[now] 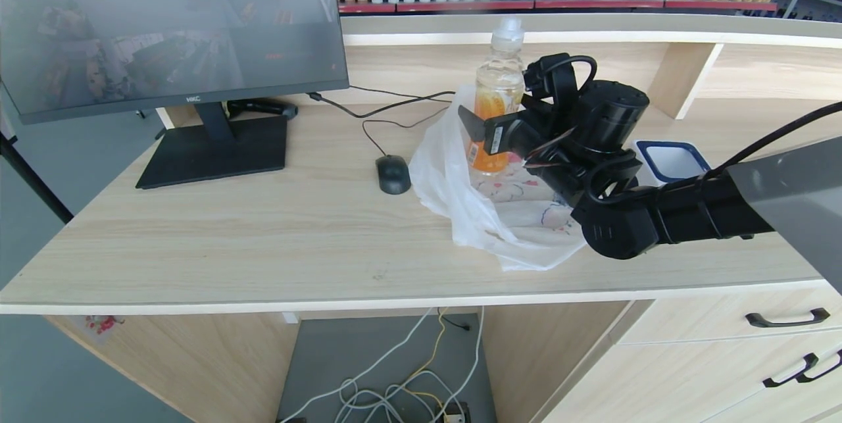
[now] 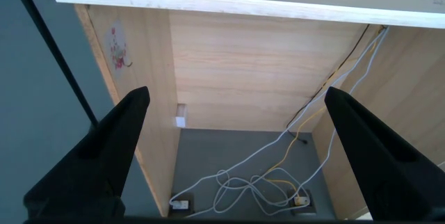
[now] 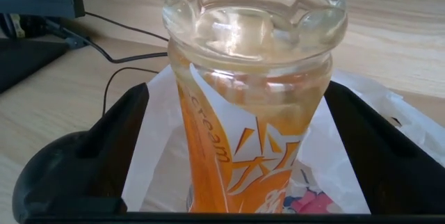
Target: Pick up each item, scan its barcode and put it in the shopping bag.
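A clear bottle (image 1: 498, 91) with an orange label and a white cap stands upright inside the white plastic shopping bag (image 1: 460, 193) on the wooden counter. My right gripper (image 1: 496, 122) is at the bottle's label height, open, one finger on each side of it. In the right wrist view the bottle (image 3: 254, 113) stands between the two wide-spread fingers (image 3: 118, 147), with the bag (image 3: 334, 175) beneath it. My left gripper (image 2: 236, 154) hangs open and holds nothing, in front of the desk's open underside.
A monitor (image 1: 171, 28) stands at the counter's left, with a black handheld scanner (image 1: 263, 107) behind its base. A black mouse (image 1: 393, 174) lies just left of the bag. A white blue-rimmed container (image 1: 671, 160) sits to the bag's right. Cables (image 2: 257, 182) lie under the desk.
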Controlling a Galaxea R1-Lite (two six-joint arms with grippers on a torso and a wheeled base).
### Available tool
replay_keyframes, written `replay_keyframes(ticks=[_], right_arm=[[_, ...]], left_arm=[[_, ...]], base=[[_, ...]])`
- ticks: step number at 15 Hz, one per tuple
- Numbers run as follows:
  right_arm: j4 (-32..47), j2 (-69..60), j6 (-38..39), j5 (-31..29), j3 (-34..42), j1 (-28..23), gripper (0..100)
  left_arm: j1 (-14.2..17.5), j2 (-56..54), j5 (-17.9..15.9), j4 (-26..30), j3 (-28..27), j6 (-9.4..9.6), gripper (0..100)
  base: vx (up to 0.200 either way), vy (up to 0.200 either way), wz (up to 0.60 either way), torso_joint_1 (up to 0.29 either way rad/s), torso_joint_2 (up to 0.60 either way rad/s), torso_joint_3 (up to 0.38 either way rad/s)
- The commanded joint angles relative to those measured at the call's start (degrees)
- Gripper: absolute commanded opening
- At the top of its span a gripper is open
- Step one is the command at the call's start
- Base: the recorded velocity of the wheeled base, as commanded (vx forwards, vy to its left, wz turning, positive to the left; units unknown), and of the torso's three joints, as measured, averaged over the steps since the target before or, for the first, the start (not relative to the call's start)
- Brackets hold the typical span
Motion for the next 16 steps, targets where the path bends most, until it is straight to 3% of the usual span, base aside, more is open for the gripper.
replay_keyframes(ticks=[1, 8, 14, 16], right_arm=[[-0.1, -0.1, -0.1, 0.0, -0.1, 0.0, 100], [-3.2, -4.8, -0.5, -0.3, 3.8, 0.2, 100], [-18.7, -14.2, 0.4, 0.0, 23.8, 0.3, 100], [-24.4, -16.2, 0.3, -0.2, 27.2, 0.4, 100]], left_arm=[[0.0, 0.0, 0.0, -0.1, 0.0, 0.00, 100], [0.0, 0.0, 0.0, 0.0, 0.0, 0.00, 100], [-0.1, 0.0, 0.0, 0.0, 0.0, 0.26, 100], [-0.1, 0.0, 0.0, 0.0, 0.0, 0.08, 100]], base=[[0.000, 0.000, 0.00, 0.000, 0.00, 0.000], [0.000, 0.000, 0.00, 0.000, 0.00, 0.000], [0.000, 0.000, 0.00, 0.000, 0.00, 0.000], [0.000, 0.000, 0.00, 0.000, 0.00, 0.000]])
